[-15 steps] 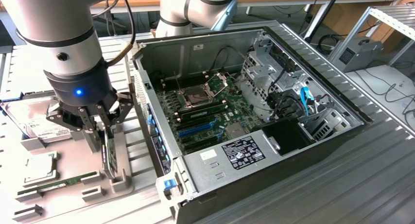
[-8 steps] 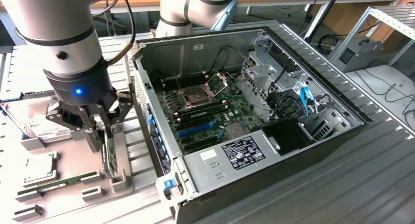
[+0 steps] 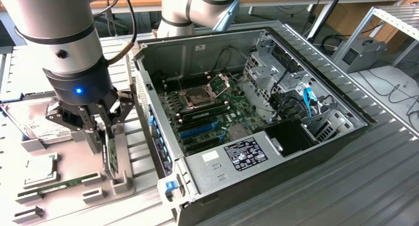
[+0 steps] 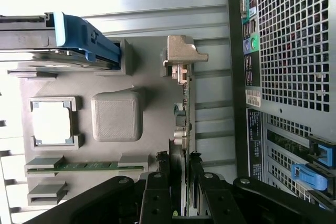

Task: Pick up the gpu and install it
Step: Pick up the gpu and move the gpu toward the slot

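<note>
This is the pick, not the install. The gpu (image 3: pixel 113 160) hangs on edge just above its slot of the grey tray (image 3: pixel 72 160). In the exterior view the tray lies at about nine o'clock from the open case (image 3: pixel 314 69). The gpu has left that slot: in the wrist view its silvery bracket (image 4: pixel 181 56) is above the tray's end block.

The gripper (image 3: pixel 105 142) is down over the gpu from above, one finger on each face. The jaws stand part way closed and look pressed onto its upper edge. The dark fingers (image 4: pixel 157 187) stand out from the green gpu there, so I'd call it a grip. The memory stick (image 3: pixel 58 184), at seven o'clock from the gripper, is untouched.

To my eye the next move calls for a straight lift with no twist until the gpu's lower edge is well clear of the tray. After that comes a carry toward three o'clock, to the blue slots (image 3: pixel 199 130) inside the case.
</note>
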You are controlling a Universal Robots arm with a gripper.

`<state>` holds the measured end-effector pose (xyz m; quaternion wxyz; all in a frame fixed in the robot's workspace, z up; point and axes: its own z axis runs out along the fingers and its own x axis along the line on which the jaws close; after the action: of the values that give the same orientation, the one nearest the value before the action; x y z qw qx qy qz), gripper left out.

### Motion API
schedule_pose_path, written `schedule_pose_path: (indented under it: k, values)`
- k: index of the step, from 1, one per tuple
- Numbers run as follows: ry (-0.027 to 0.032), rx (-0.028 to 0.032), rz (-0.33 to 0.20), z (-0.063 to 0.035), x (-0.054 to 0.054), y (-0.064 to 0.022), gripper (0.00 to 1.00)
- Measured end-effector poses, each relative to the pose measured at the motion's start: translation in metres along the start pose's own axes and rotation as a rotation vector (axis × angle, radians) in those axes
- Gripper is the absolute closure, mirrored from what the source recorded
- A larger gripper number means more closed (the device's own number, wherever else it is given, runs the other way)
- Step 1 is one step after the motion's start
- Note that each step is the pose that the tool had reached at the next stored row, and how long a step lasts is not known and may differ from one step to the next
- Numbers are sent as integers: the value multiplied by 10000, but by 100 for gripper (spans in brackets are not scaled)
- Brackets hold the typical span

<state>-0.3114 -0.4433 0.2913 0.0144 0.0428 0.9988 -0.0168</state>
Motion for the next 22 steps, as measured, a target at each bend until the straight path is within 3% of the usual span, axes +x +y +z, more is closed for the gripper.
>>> schedule_pose_path:
  k: [18,22]
  values:
    - [6,-67,2,-37,-1,-1,74]
    - [12,-135,4,-58,-2,-2,74]
